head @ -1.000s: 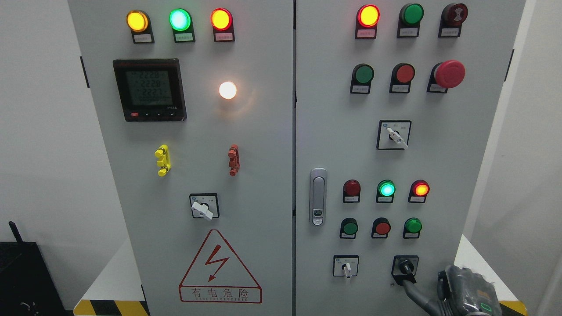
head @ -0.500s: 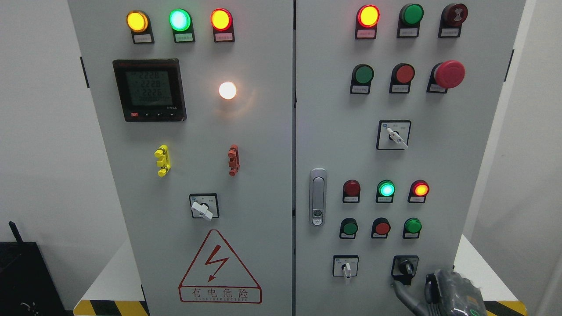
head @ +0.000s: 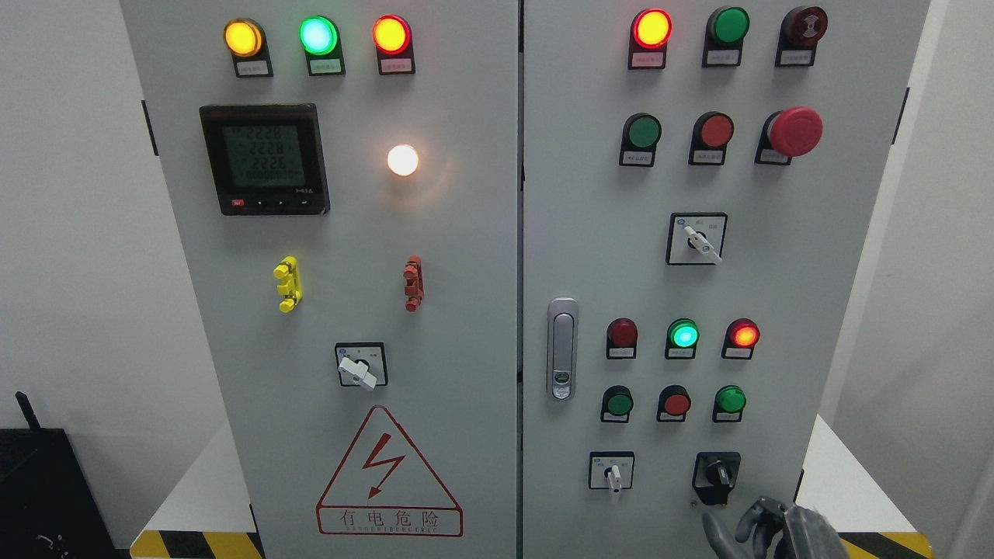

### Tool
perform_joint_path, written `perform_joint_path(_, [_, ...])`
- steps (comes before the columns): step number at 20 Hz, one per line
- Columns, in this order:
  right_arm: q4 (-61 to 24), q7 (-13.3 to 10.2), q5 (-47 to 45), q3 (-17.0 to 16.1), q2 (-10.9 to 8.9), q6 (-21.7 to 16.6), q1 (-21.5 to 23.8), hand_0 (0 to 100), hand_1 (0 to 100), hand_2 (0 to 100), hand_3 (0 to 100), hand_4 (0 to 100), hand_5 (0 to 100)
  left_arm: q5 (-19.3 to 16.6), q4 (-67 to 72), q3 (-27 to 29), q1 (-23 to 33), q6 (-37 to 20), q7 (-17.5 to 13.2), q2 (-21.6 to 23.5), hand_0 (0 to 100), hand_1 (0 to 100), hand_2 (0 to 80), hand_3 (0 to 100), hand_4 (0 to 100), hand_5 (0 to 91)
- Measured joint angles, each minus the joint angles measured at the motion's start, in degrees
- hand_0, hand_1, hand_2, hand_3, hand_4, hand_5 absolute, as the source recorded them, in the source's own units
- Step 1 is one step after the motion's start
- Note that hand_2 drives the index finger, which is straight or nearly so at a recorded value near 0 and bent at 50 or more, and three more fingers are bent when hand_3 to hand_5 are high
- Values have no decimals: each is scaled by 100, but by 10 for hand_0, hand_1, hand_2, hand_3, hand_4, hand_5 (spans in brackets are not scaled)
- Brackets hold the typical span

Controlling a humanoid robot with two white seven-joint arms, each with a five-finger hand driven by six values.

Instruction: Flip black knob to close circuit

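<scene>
Right hand (head: 765,528) shows only at the bottom edge of the head view, its arm coming in from the lower right. Grey fingers (head: 718,532) point upward and are loosely apart, slightly bent, and they hold nothing; no finger touches the panel switch.

Black knob (head: 716,473) lies just above the hand and a little to its left, near but clearly apart from the fingertips. It sits on a black square plate low on the right door of the grey cabinet (head: 784,272). Its handle looks to stand about upright, so its long axis runs up and down, roughly in line with the pointing fingers; the exact angle is hard to tell at this size.

To the left of the knob, further from the hand, is a white selector switch (head: 613,472) on its own plate, which must not be confused with the target.

Only the right hand is in view, so it is the nearer one. I judge the coming move takes the hand further back from the knob, down out of view.
</scene>
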Motion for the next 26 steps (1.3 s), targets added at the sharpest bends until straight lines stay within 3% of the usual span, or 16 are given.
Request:
perform_joint_path(1, [-84,160,-339,-20,5,-22,147,0,165,110,237,161,37,0,0,0,0,0,0,0,120,556,0,0,0,0])
perform_joint_path(2, [-178,368,-742,-42,9,-48,288,0,146,19,126,47,0,0,0,0,0,0,0,0,120,556,0,0,0,0])
perform_joint_path(3, [-266,584,-1129,-71,15,-97,438,0,120,0,55,0,0,-1,0,0,0,0,0,0,120,556,0,0,0,0])
perform_joint_path(6, [-485,1116,-2055,-188,27,-305,814,0,77,0,0,0,0,-3,0,0,0,0,0,0,120,556,0,0,0,0])
perform_joint_path(9, [-653,1451,-2873,-312,33,-529,1166,0,23,0,0,0,0,-5,0,0,1,0,0,0,120,556,0,0,0,0])
perform_joint_path(15, [-879,1615,-4066,-483,34,-825,1756,0,0,0,0,0,0,-6,0,0,3,0,0,0,120,556,0,0,0,0])
perform_joint_path(26, [-1084,2081,-4873,-629,18,-1003,2334,0,2,0,0,0,0,-7,0,0,3,0,0,0,120,556,0,0,0,0])
